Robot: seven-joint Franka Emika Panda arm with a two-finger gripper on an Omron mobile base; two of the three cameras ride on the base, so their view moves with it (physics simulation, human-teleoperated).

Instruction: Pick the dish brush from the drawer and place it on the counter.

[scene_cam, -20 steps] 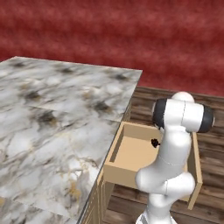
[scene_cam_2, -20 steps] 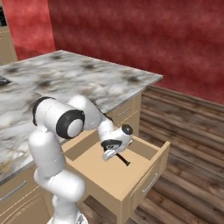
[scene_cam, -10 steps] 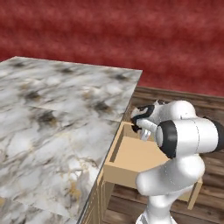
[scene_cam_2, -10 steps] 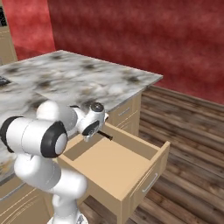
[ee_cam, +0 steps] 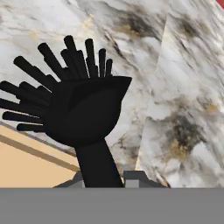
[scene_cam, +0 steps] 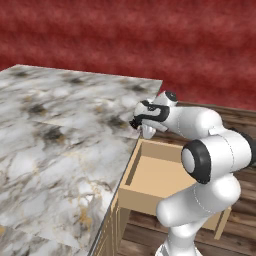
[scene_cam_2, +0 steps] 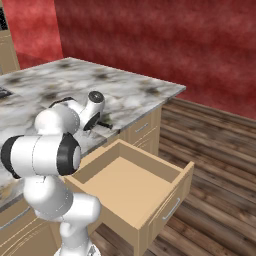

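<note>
red wall behind, wood floor, and the counter (scene_cam: 55, 130) takes most of what i see, a marbled slab running out ahead of and under the gripper. the drawer (scene_cam_2: 131, 184) stands pulled out just behind and below the gripper, its flat bottom bare; in the hand view a corner of tan wood sits at the lower left, so i judge the hand is right at the slab's edge, barely past the drawer.

the arm (scene_cam: 210, 155) reaches forward and low, with the gripper (scene_cam: 136, 123) just over the edge of the slab. its fingers are clenched on the brush (ee_cam: 78, 111), gripping the thin handle near the base. the brush runs crosswise to the gripper's own axis, tufted head fanned out at the far end over the marble.

what the next move turns on, as i read it: the brush head is past the edge and above stone, while the handle end is close to the lip. whether the tufts touch the slab i cannot tell. i would carry it a bit farther over the slab before letting go.
</note>
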